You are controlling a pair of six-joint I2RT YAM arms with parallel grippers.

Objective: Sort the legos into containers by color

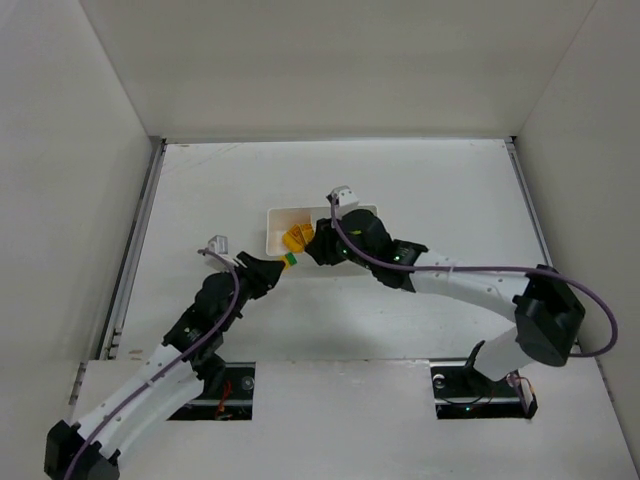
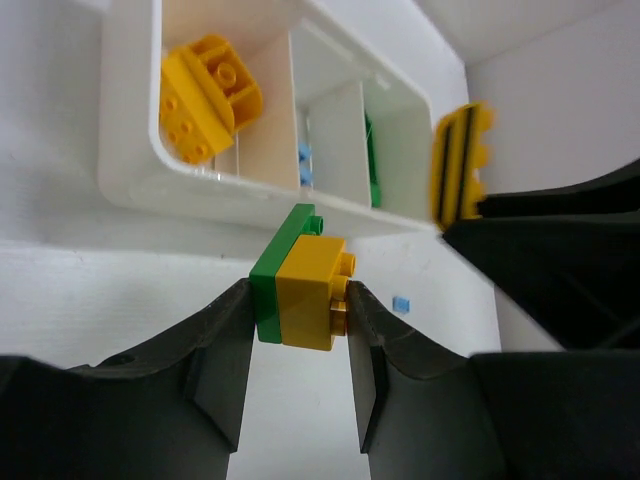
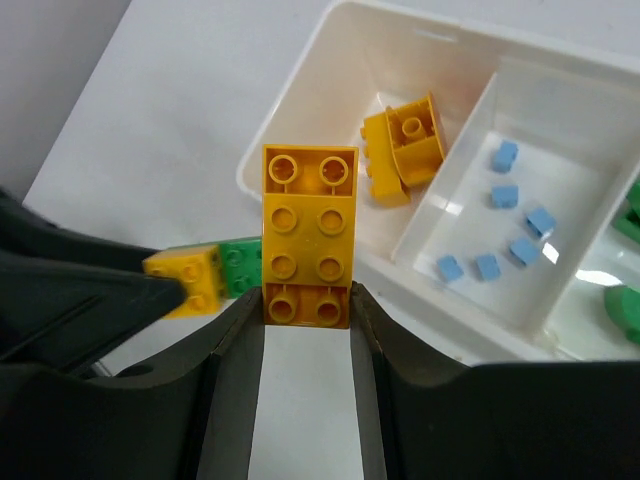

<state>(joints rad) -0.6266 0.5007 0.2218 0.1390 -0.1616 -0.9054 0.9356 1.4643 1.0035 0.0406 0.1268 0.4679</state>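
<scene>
Looking well along with the sorting: spotting yellow bricks [image 3: 405, 150] in one end compartment of the white tray [image 3: 283, 120], pale blue bits [image 3: 510, 195] in the middle one and green bricks [image 3: 625, 310] in the other end. Clamping a long yellow brick [image 3: 308, 235] in the right gripper [image 3: 305, 312], just off the tray's corner. Pinching a joined green-and-yellow pair [image 2: 300, 290] in the left gripper [image 2: 298, 305], just short of the tray wall, probably needing splitting first. Leaving one loose blue bit [image 2: 402, 303] on the table [image 2: 120, 290]. Squeezing both grippers into one tight corner, risking a bump.
</scene>
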